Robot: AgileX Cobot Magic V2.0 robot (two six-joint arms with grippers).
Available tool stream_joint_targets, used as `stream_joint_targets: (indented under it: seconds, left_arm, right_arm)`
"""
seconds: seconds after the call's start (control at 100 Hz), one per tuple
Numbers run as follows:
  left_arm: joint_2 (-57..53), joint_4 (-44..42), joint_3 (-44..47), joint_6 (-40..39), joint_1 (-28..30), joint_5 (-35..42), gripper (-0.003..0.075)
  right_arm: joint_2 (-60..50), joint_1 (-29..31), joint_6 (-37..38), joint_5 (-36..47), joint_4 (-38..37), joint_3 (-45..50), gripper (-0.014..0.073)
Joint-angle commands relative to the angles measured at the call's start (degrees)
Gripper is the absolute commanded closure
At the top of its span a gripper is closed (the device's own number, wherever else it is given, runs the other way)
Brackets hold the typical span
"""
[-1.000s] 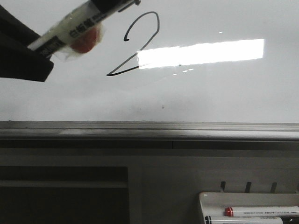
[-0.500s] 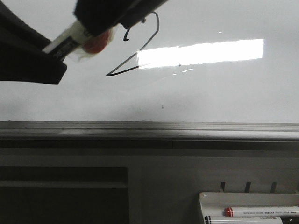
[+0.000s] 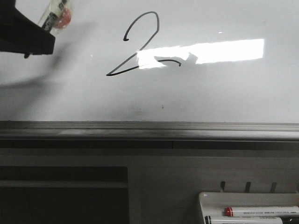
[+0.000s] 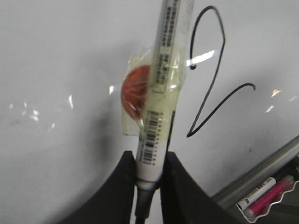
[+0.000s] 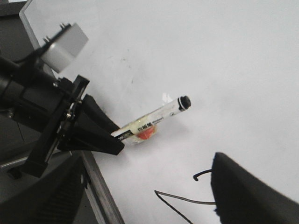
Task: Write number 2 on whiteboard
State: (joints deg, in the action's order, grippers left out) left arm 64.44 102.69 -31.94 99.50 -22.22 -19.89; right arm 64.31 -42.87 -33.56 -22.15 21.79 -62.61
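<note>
From the front, the number 2 [image 3: 140,46] sits complete on the whiteboard [image 3: 233,93]: hooked top, slanted stroke, and a curved base running into the bright light patch. My left claw [image 3: 28,32] hangs at the upper left corner, well apart from the figure, with the marker [image 3: 55,16] poking out of it. If I swing back across the board with the tip low, I could drag a stray line through the digit. A small tray [image 3: 210,200] with spare pens sits below the board's rim.

In the left wrist view my left claw [image 4: 149,163] is clamped on the marker [image 4: 161,79] near its writing tip, with an orange blob taped to the barrel. That grip is close to the tip, yet I judge the pen could pivot or slip if it touches the board again. The number 2 [image 4: 210,74] lies just beside the barrel here.

In the right wrist view the marker [image 5: 156,119] points over bare board, its tip apparently off the surface, though I can't be sure. One dark finger of my right claw [image 5: 247,191] covers part of the number 2 [image 5: 187,200]; I cannot tell how wide this claw stands. Lowering it could smear the wet ink.
</note>
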Motion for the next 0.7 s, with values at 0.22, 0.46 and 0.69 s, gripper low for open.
stream_joint_targets:
  seconds: [0.22,0.46,0.69]
  left_arm:
    - [6.52,4.29,-1.83,-10.59,-0.20,-3.30,0.0734]
    - [6.52,4.29,-1.83,-11.62,3.56,-2.97,0.0733]
    - [6.52,4.29,-1.83,-11.68,11.49,-11.98,0.0734]
  right_arm:
    - [-1.55,0.55,-0.19,1.95,0.19,-1.75,0.0102]
    - [-1.55,0.55,-0.19,0.94,0.19,-1.75,0.0102]
    - [-1.55,0.55,-0.19,0.84,0.19,-1.75,0.0102]
